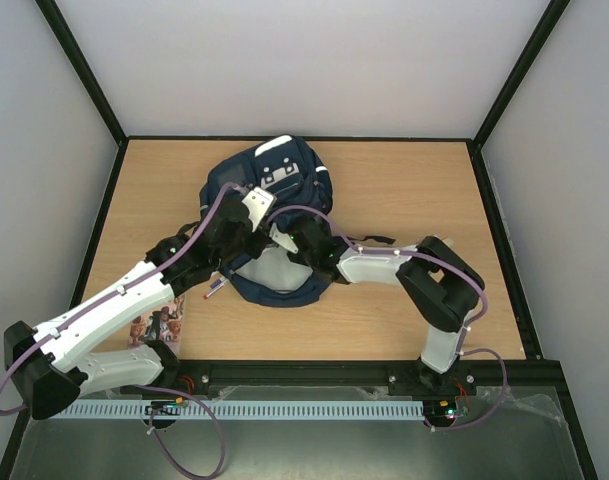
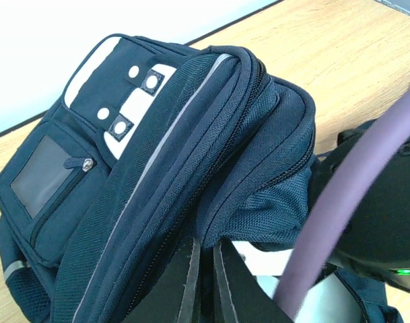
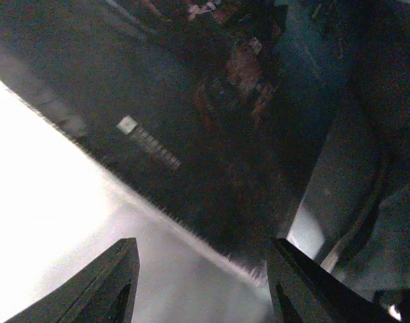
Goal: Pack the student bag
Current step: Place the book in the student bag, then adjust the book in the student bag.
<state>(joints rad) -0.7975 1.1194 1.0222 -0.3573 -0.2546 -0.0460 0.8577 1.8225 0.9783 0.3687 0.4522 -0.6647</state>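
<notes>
Packing seemingly only partly done. Student bag [image 1: 284, 175] lying mid-table, mouth gaping at its near end. Pinched tight on its upper rim: left gripper [image 2: 206, 245]. Reaching inside the mouth, fingers spread, gripping nothing: right gripper [image 3: 203, 242]. Still outside, off its near-left edge: picture booklet [image 1: 156, 325], then pen [image 1: 214, 287].

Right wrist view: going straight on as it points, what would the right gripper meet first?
Probably something dark inside the large navy blue fabric backpack; the open right gripper points into it. A blurred reddish thing shows there too, but its depth is unclear.
</notes>
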